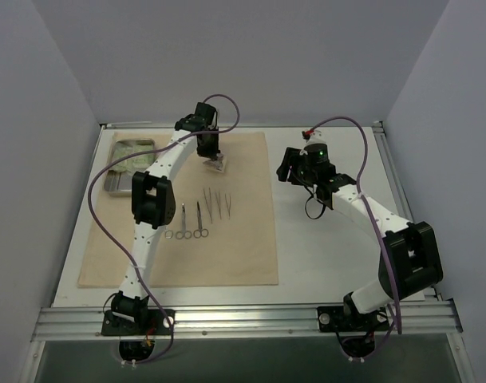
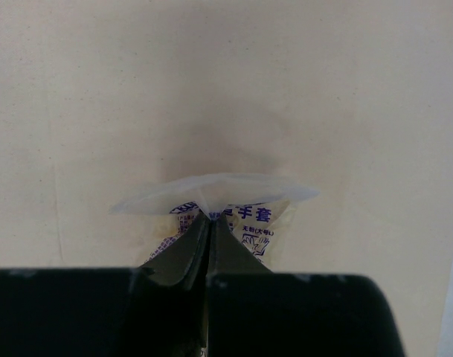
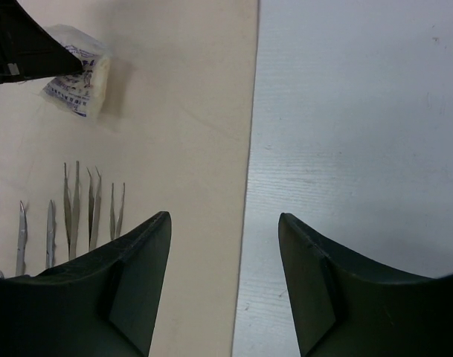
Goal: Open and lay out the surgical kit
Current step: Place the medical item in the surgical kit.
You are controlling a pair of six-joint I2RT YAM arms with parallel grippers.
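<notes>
The beige cloth wrap (image 1: pixel 235 239) lies spread flat on the table with scissors (image 1: pixel 191 223) and tweezers (image 1: pixel 219 205) lined mid-sheet, the steel tray (image 1: pixel 115 179) at its far left corner, while the left hand (image 1: pixel 213 159) pinches a crinkly printed packet (image 2: pixel 226 212) near the far edge, right hand (image 3: pixel 225 282) spread, so I judge it mostly done

Beige cloth wrap (image 1: pixel 243 239), clear packet (image 2: pixel 219 204) with blue print, silvery steel tray (image 1: pixel 121 171), black pincer (image 2: pixel 207 249).
</notes>
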